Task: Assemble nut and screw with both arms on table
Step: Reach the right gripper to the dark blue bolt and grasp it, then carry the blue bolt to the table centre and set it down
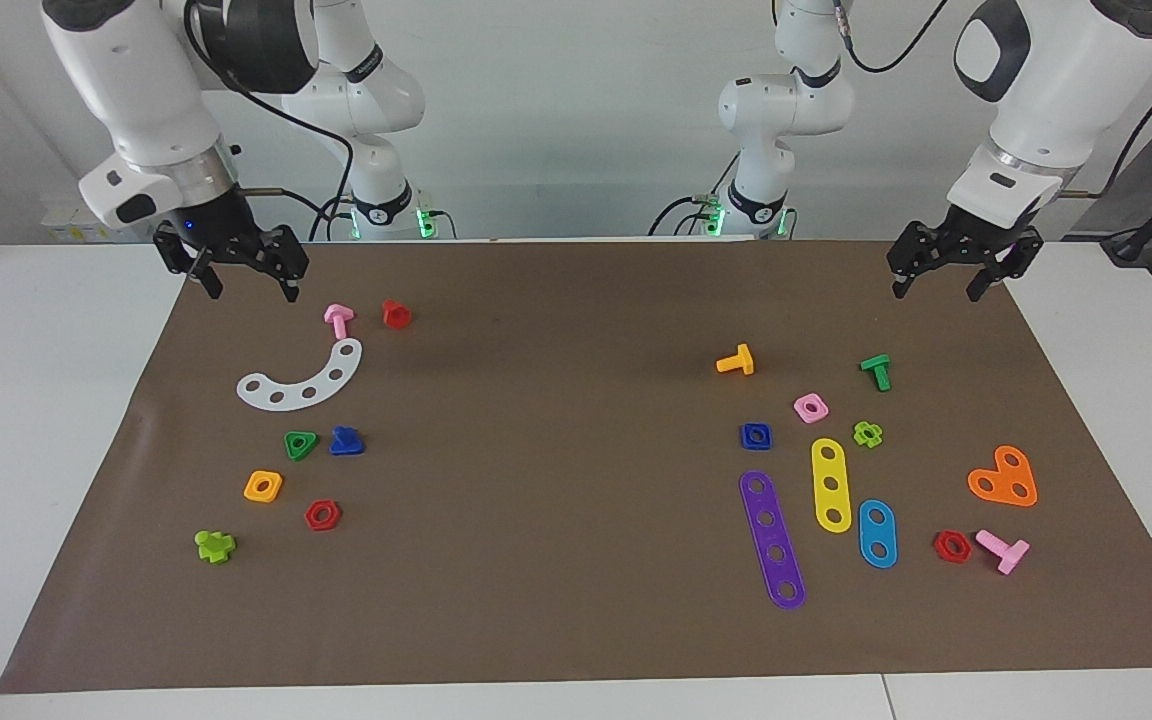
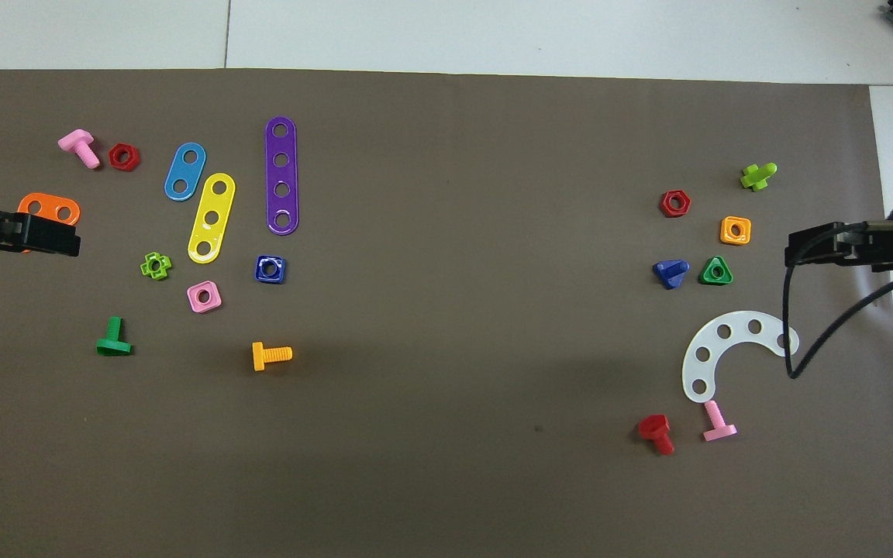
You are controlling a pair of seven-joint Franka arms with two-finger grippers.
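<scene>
The dark-blue square nut (image 1: 755, 435) (image 2: 270, 269) lies flat on the brown mat (image 1: 556, 480) of the table, toward the left arm's end, beside a pink square nut (image 1: 810, 407). The dark-blue screw (image 1: 346, 441) (image 2: 671, 272) with its triangular head rests toward the right arm's end, next to a green triangular nut (image 1: 300, 444). My right gripper (image 1: 251, 291) (image 2: 799, 252) hangs open and empty above the mat's side edge by an orange square nut. My left gripper (image 1: 936, 291) (image 2: 67, 244) hangs open and empty above the mat's other side edge.
Around the blue screw lie a white curved strip (image 1: 301, 380), an orange square nut (image 1: 263, 486), a red hex nut (image 1: 322, 514) and a red screw (image 1: 396, 314). Purple (image 1: 772, 540), yellow (image 1: 831, 484) and blue strips, an orange screw (image 1: 736, 361) and an orange plate (image 1: 1006, 478) surround the blue nut.
</scene>
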